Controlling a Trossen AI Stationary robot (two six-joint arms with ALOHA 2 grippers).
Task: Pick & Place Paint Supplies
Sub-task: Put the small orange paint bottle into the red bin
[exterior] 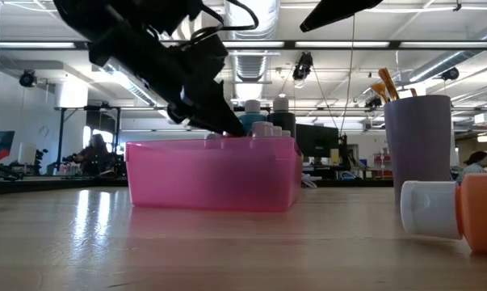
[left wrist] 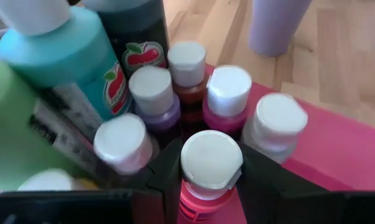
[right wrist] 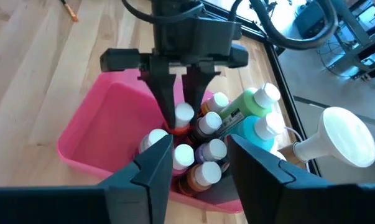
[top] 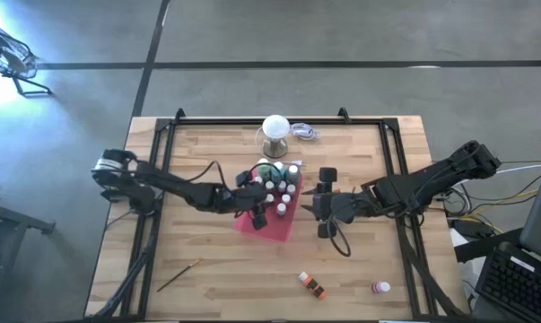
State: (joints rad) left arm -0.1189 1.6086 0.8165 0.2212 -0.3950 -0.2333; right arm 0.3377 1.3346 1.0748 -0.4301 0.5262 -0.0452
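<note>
Inside the pink tray [left wrist: 336, 149], left claw [left wrist: 210, 171] clasps a pink bottle [left wrist: 207, 186]; apple-logo labels unreadable.

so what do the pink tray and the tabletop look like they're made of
The pink tray looks like thin translucent plastic: light glows through its smooth, slightly glossy wall. The tabletop looks like sealed wood planks, with visible grain, strip seams and a soft sheen reflecting the room in the low view.

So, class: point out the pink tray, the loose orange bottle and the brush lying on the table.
pink tray [top: 274, 226]: high view, bare floor near its front edge.
orange bottle [top: 313, 285]: high view, middle of its body.
brush [top: 178, 274]: high view, middle of its handle.
</note>
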